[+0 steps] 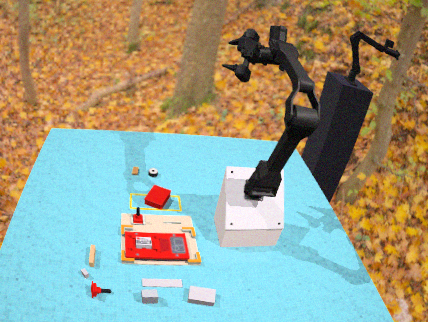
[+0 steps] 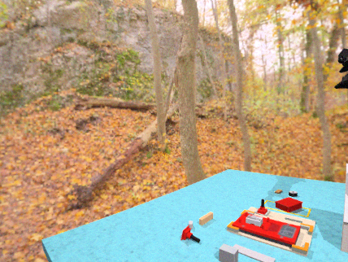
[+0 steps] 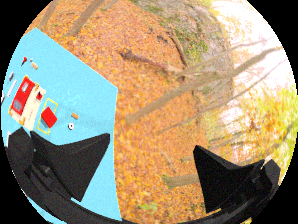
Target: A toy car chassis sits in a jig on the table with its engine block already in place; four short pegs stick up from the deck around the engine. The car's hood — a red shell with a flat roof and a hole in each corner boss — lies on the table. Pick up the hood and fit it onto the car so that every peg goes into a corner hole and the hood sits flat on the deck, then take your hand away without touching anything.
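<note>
The claw [image 1: 226, 54] [image 2: 338, 77] [image 3: 153, 144] is released, its fingers spread wide with nothing between them, high above the table [image 1: 60, 210] [image 2: 142, 228] [image 3: 75, 95]. Seen from the top view, the red hood [image 1: 157, 197] [image 2: 289, 204] [image 3: 49, 117] lies at 12 o'clock from the car body [image 1: 165, 247] [image 2: 270, 229] [image 3: 21, 97], askew across a yellow outline [image 1: 170, 210] [image 2: 310, 211] [image 3: 43, 130].

The step in hand, I judge, is reaching for that hood. The fingers want to point straight down before the final descent, turned to match the hood's slant (not the outline's), and straddle two opposite sides evenly. A low, level, gentle pinch should keep the shell from tipping. The red piece with a black stem [image 1: 138, 218] [image 2: 263, 210] [image 3: 39, 96], between 7 and 8 o'clock from the hood, deserves a wide berth, as does the wheel [image 1: 153, 172] [image 2: 293, 194] [image 3: 71, 126] near 12. The pegs are too small to tell here, so square up carefully before lowering.
</note>
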### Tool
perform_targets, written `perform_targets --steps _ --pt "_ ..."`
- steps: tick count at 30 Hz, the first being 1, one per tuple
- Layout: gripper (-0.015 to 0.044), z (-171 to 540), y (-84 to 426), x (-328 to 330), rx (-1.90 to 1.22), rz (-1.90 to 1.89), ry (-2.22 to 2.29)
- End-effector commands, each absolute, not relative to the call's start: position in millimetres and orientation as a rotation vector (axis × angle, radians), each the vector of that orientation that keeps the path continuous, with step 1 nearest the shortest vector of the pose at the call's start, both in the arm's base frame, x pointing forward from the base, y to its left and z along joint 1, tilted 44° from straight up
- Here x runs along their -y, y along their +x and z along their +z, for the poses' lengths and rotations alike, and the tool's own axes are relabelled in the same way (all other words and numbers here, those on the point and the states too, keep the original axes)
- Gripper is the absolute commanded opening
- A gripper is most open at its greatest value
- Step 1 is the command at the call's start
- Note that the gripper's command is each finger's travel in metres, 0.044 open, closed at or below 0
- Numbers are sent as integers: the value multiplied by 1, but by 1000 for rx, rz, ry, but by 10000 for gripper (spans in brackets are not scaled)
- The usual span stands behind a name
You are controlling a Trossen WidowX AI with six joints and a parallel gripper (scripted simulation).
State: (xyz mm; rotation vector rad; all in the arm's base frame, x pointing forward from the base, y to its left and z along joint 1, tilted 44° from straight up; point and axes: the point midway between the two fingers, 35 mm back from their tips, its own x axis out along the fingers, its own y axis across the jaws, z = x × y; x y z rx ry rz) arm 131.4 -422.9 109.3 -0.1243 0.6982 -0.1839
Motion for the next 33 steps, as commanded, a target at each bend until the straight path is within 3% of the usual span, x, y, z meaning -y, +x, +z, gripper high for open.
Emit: perform_targets --steps 1,17,33 --pt "440 80 173 398 -732 -50 -106" --pt "440 -35 304 243 -842 599 -204" --pt "440 -137 308 35 -897 1348 -363"
